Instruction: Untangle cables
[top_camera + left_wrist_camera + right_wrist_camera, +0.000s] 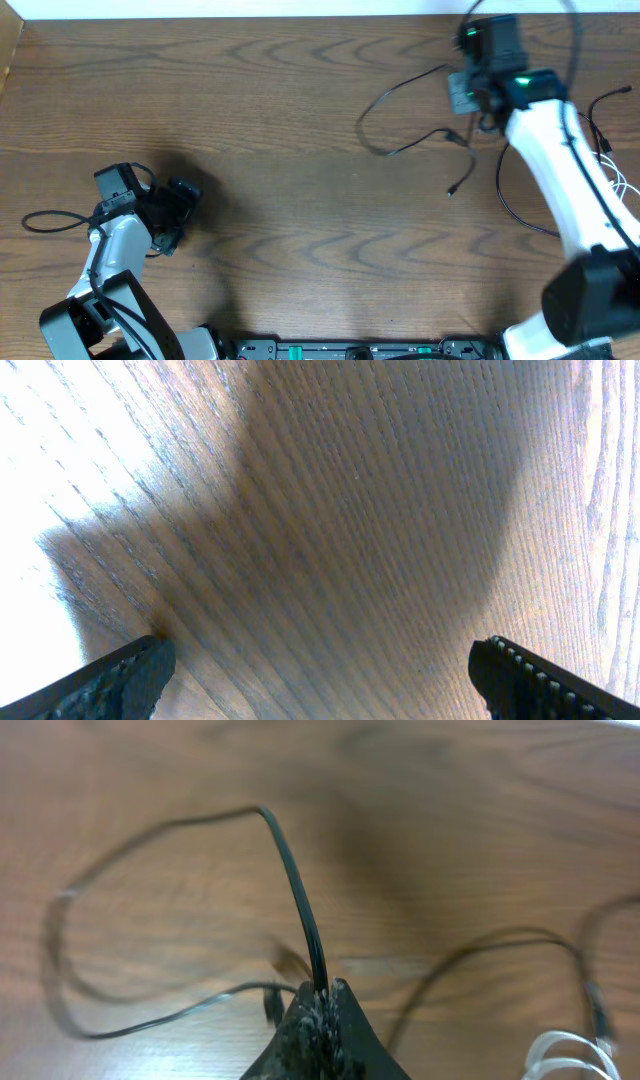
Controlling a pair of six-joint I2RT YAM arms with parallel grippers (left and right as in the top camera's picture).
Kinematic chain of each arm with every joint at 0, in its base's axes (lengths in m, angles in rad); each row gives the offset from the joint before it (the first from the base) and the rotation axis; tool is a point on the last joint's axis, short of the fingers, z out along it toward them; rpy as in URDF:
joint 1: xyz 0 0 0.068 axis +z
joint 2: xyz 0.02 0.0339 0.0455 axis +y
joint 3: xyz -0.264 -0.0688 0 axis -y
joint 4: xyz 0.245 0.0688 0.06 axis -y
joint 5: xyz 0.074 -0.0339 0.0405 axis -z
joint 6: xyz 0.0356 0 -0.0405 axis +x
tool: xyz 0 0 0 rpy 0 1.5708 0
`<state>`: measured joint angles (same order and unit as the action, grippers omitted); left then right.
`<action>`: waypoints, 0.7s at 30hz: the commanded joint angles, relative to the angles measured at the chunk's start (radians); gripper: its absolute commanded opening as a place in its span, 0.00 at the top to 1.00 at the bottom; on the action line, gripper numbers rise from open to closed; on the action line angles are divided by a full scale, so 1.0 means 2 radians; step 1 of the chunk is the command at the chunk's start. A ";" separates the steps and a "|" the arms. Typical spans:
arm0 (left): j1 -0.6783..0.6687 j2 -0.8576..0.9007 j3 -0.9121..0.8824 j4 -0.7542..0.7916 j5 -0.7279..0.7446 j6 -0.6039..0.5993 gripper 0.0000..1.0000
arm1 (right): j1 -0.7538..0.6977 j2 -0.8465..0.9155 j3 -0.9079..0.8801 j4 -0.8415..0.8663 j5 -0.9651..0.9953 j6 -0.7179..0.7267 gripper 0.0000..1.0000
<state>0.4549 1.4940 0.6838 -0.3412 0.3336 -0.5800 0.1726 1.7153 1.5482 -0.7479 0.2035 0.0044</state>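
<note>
Facing the desk [300, 150] at the left, the left fingers [110, 682] are spread wide, with only wood grain between them. At the far right, the right fingers [320, 1020] are pressed together, pinching a black cable [300, 890] that loops leftward across the desk. A second black cable [520, 933] arcs just right of it. The white cable [562, 1040] lies farthest right.

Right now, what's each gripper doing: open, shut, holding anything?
Left gripper: open, holding nothing.
Right gripper: shut on a black cable.
</note>
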 commanded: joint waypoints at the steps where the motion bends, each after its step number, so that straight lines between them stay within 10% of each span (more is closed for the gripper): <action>1: 0.003 0.005 -0.003 -0.008 -0.016 -0.004 0.00 | -0.032 -0.058 0.008 0.008 0.034 0.052 0.99; 19: 0.003 0.005 -0.003 -0.008 -0.016 -0.005 0.01 | -0.142 -0.074 0.001 -0.014 0.019 0.093 0.98; 21: 0.003 0.005 -0.003 -0.008 -0.016 -0.004 0.00 | -0.142 -0.063 0.001 -0.014 -0.011 0.093 0.87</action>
<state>0.4549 1.4940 0.6838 -0.3412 0.3336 -0.5800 -0.1051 1.5509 1.5509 -0.7715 0.2520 0.1768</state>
